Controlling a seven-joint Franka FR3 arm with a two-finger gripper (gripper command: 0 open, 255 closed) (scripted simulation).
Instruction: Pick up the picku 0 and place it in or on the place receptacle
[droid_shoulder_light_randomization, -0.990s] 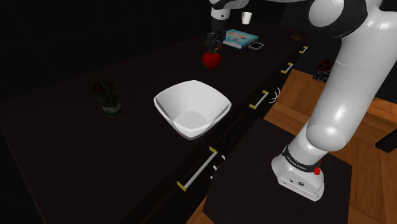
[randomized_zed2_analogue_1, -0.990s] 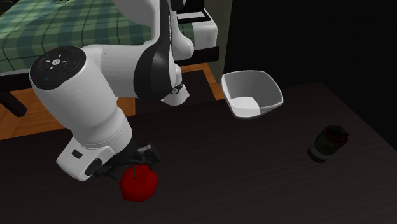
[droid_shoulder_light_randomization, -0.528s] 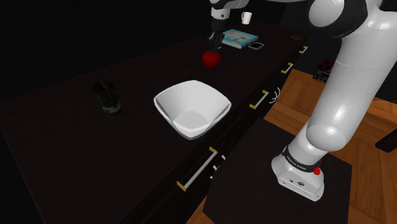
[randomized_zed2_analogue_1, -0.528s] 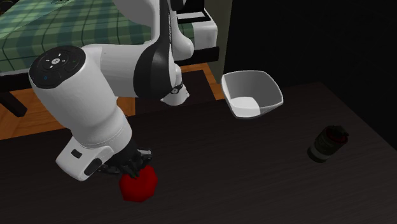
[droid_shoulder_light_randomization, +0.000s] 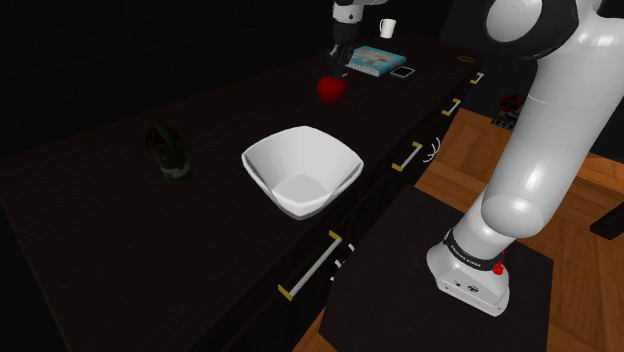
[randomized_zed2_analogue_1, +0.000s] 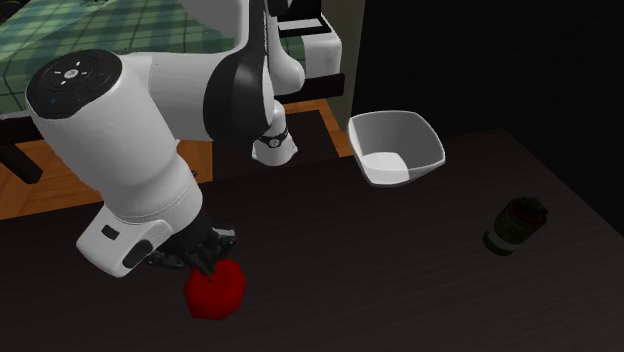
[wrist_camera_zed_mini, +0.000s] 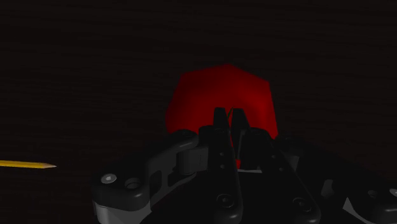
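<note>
Shoulder view, left to right:
- dark jar (droid_shoulder_light_randomization: 168, 152) stands upright on the left part of the worktop (droid_shoulder_light_randomization: 90, 240).
- white bowl (droid_shoulder_light_randomization: 300, 170) sits mid-worktop near the front edge, well apart from the jar.
- red apple (droid_shoulder_light_randomization: 331, 88) is at the far end of the worktop, right of and beyond the bowl and well apart from it.
- tool (droid_shoulder_light_randomization: 337, 70) points straight down, tips at the apple's top.
- book (droid_shoulder_light_randomization: 378, 58) lies just right of the apple, with a phone (droid_shoulder_light_randomization: 402, 72) beside it and a white mug (droid_shoulder_light_randomization: 387, 28) further back.
- drawer handles (droid_shoulder_light_randomization: 312, 268) run along the worktop's front. Wooden floor (droid_shoulder_light_randomization: 470, 160) is to the right.

Second exterior view:
- bed (randomized_zed2_analogue_1: 100, 40) with a green plaid cover is far left.
- tool (randomized_zed2_analogue_1: 208, 265) is at near left, on top of the apple (randomized_zed2_analogue_1: 215, 290).
- bowl (randomized_zed2_analogue_1: 397, 147) is further right, and the jar (randomized_zed2_analogue_1: 515, 224) furthest right.

Wrist view:
- tool (wrist_camera_zed_mini: 229, 118) has its fingers drawn almost together with only a thin slit between them. They are pinched on the top of the apple (wrist_camera_zed_mini: 219, 95), which sits right behind the tips.
- can't tell whether the apple touches the worktop or hangs just off it.
- yellow pencil (wrist_camera_zed_mini: 25, 165) lies on the worktop, off to one side and well apart from the apple.
</note>
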